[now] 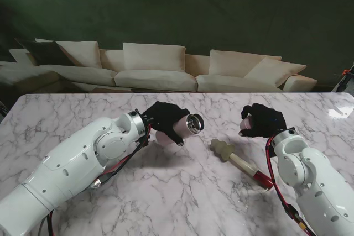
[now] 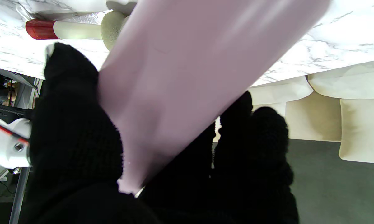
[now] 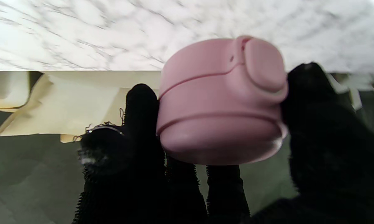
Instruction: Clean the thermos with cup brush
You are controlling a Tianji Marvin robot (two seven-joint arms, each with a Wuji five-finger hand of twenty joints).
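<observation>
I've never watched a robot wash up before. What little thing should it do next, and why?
Probably set the pink lid down on the table. The right hand is closed on it, while the left hand holds the open thermos, and the cup brush lies untouched between them.

Table (image 1: 166,192): polished white marble, grey veining, glossy. Thermos (image 1: 185,125): matt pink body, shiny metal rim. Lid (image 3: 221,102): smooth pink plastic, satin. Both hands in black knitted cloth, fuzzy. Cup brush (image 1: 240,161), right of thermos: spongy beige head, glossy red handle end.
</observation>
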